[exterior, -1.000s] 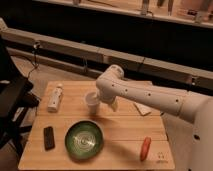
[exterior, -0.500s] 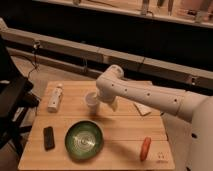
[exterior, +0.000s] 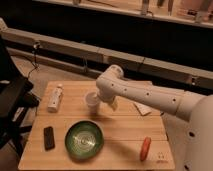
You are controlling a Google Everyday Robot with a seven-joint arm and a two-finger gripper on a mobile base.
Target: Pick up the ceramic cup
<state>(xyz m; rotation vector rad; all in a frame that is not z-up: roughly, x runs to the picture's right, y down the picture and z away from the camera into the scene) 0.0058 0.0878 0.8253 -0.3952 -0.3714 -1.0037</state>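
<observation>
The ceramic cup (exterior: 91, 100) is a small white handleless cup standing near the middle of the wooden table (exterior: 125, 127), behind the green bowl. My white arm reaches in from the right and bends down just right of the cup. The gripper (exterior: 106, 104) is at the arm's end, low over the table and right beside the cup. One of its fingers shows below the wrist, just right of the cup.
A round green bowl (exterior: 84, 139) sits at the front centre. A white labelled bottle (exterior: 55, 97) lies at the back left. A black flat object (exterior: 49, 137) lies at the front left. An orange-red oblong item (exterior: 145, 148) lies at the front right. A black chair (exterior: 12, 100) stands left of the table.
</observation>
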